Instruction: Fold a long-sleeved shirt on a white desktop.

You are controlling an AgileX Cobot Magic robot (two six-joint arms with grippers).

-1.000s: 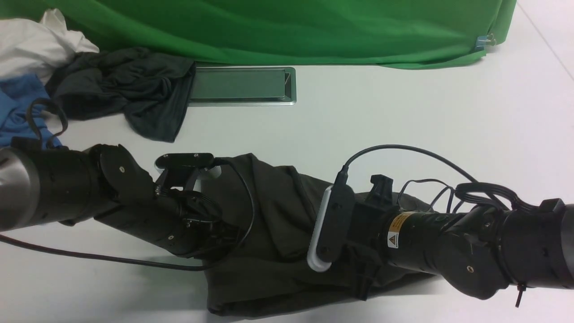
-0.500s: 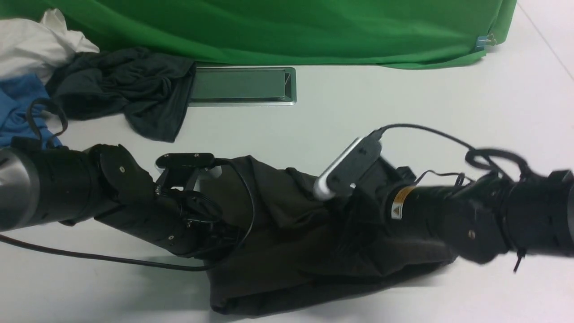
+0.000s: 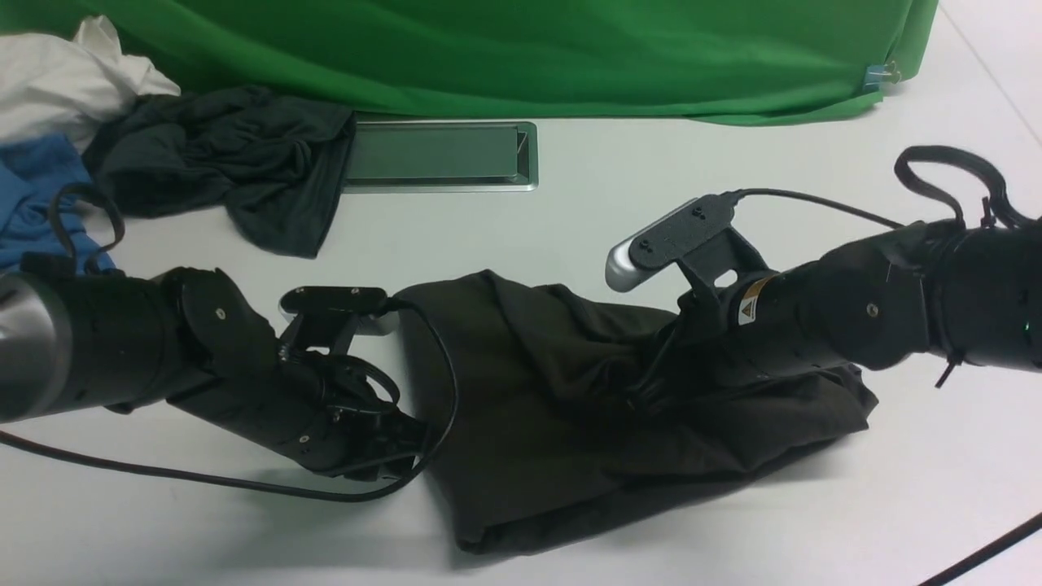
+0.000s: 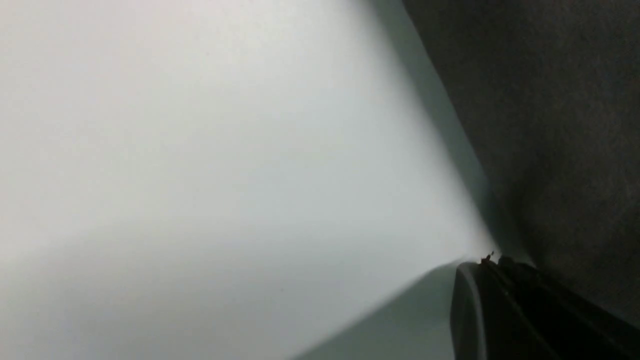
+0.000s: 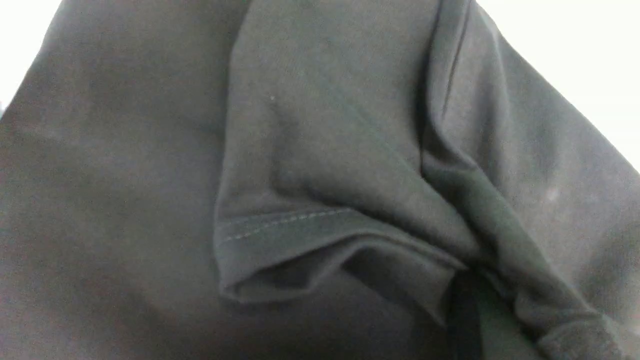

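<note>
Shirt-wise, the long-sleeved shirt (image 3: 586,407) is a dark bunched heap sitting mid-desk toward the near edge, lying on the white desk (image 3: 733,203). Its left edge runs fairly straight from the far corner down to the near fold, and the right end is crumpled into a rounded lump.

Left pincer (image 3: 407,443) is closed with nothing in it, parked right at the shirt's left edge, low to the desk. From the left wrist view you just see bare desk with the fabric edge running alongside the closed tips.

Right pincer (image 3: 651,382) is buried in the folds at the middle of the shirt, so honestly can't see the tips from the front. It looks pinched on the cloth, and the right wrist view shows a stitched hem (image 5: 280,225) folded over close up.

Room-wise, loads of open desk to the right and behind the shirt, up to the metal-framed hatch (image 3: 440,155) and green cloth backdrop (image 3: 529,49). Far left corner is cluttered with a charcoal garment (image 3: 228,171), a blue shirt (image 3: 37,187) and a white cloth (image 3: 65,73), well apart from the shirt.
</note>
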